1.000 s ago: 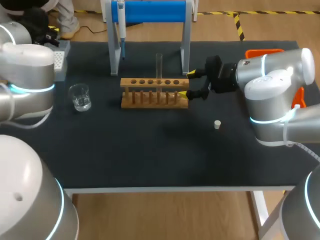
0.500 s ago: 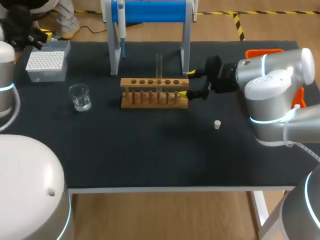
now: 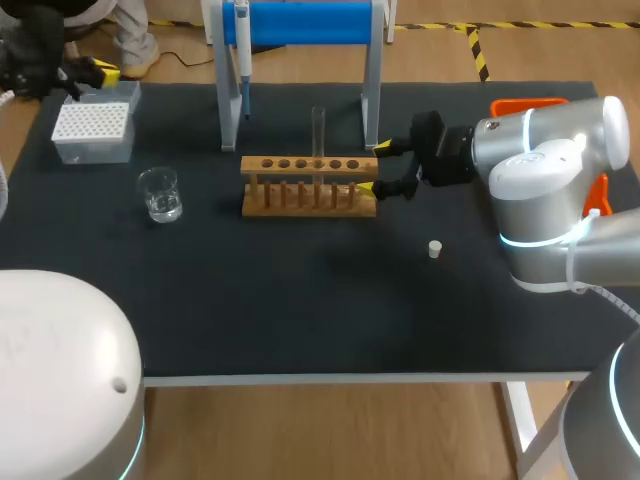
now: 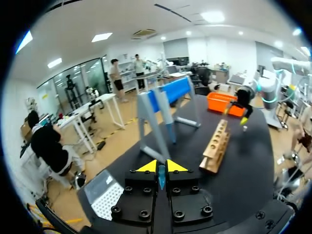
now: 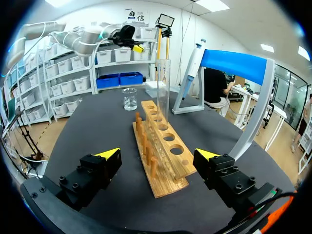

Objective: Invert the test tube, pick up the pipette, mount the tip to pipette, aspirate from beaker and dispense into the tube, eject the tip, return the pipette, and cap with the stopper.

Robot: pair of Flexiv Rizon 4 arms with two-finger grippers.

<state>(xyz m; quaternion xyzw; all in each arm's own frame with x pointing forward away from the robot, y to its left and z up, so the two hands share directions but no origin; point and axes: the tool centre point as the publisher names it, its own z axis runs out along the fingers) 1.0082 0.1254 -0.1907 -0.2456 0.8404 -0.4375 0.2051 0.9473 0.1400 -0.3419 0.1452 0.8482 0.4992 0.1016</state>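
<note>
You have one black table (image 3: pixel 300 310) with two grippers over it. One blue pipette stand (image 3: pixel 300 22) sits at the far edge, and one pipette (image 3: pixel 242 60) hangs vertically by its left post. One wooden rack (image 3: pixel 300 195) lies in front of the stand, its long axis running across the table. One tip box (image 3: pixel 92 131) sits at the far left and one orange tray (image 3: pixel 527 104) at the far right. One beaker (image 3: pixel 160 193) stands left of the rack, well apart from it. One test tube (image 3: pixel 318 130) stands in a hole near the middle of the rack, long axis vertical, rim uppermost. One white stopper (image 3: pixel 435 249) lies alone to the right of the rack, toward the front edge.

The right gripper (image 5: pixel 158 155) has its fingers wide apart, one on each side of the rack's end, clamping nothing. Its own wrist view shows the gaps on either side most clearly. The left gripper (image 4: pixel 161 167) hangs by the tip box with its fingers together. The head view shows its black body and yellow tips at the far left corner.
</note>
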